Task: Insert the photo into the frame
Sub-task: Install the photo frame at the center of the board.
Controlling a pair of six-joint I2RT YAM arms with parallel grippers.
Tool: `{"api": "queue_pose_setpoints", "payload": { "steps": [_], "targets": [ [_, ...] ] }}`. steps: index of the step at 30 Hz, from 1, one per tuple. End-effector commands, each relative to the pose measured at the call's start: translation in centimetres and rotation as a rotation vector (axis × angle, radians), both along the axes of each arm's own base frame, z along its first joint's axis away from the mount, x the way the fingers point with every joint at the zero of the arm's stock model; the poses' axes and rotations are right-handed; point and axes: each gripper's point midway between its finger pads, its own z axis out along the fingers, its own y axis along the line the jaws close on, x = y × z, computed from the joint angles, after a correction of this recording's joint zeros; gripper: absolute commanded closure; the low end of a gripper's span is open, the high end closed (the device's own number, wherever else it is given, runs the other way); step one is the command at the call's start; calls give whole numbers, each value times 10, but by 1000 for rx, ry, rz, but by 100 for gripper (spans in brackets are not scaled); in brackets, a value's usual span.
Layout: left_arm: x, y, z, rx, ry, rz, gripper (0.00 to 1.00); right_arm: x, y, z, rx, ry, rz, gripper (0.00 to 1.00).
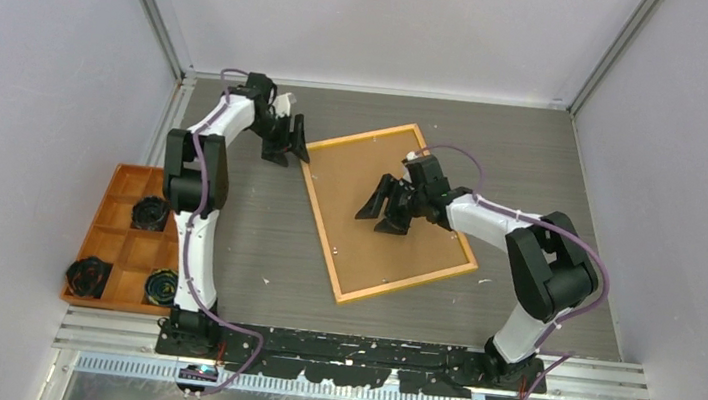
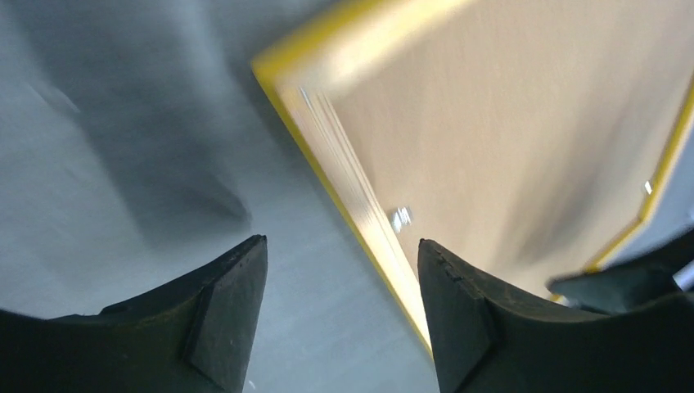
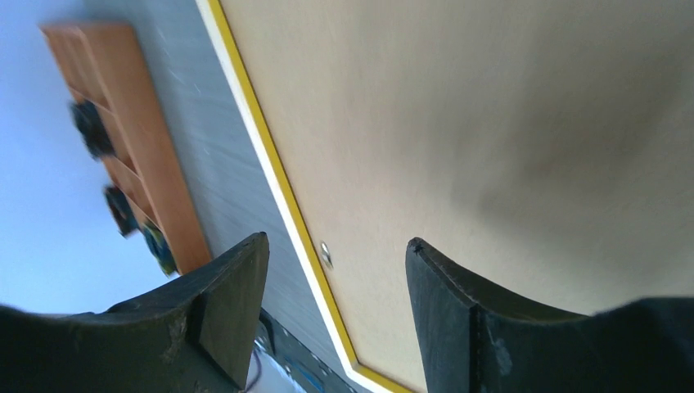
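The frame [image 1: 355, 261] lies face down and skewed on the grey table, brown backing board up, with a light wood edge and a yellow rim. It shows in the left wrist view [image 2: 524, 106] and the right wrist view [image 3: 491, 123]. The photo is not in view. My left gripper [image 1: 286, 142] is open and empty just off the frame's far left corner; its fingers [image 2: 229, 311] straddle the frame's edge above the table. My right gripper [image 1: 384, 209] is open and empty above the middle of the backing board.
An orange compartment tray [image 1: 117, 208] sits at the left edge and holds three black round parts [image 1: 149, 212]. It shows in the right wrist view [image 3: 131, 123]. Grey walls close in the table on three sides.
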Motion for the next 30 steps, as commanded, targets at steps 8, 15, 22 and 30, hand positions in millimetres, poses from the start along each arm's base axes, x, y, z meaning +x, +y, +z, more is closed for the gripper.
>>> {"api": "queue_pose_setpoints", "payload": {
  "steps": [8, 15, 22, 30],
  "targets": [
    [-134, -42, 21, -181, 49, -201, 33, -30, 76, 10, 45, -60, 140, 43],
    [-132, -59, 0, -174, 70, -201, 51, -40, 83, -11, 17, -41, 160, 49],
    [-127, -57, -15, -134, 78, -180, 63, -45, 83, -21, -2, -28, 180, 53],
    [-121, -54, -21, -105, 77, -159, 70, -48, 86, -26, 0, -14, 199, 57]
  ]
}}
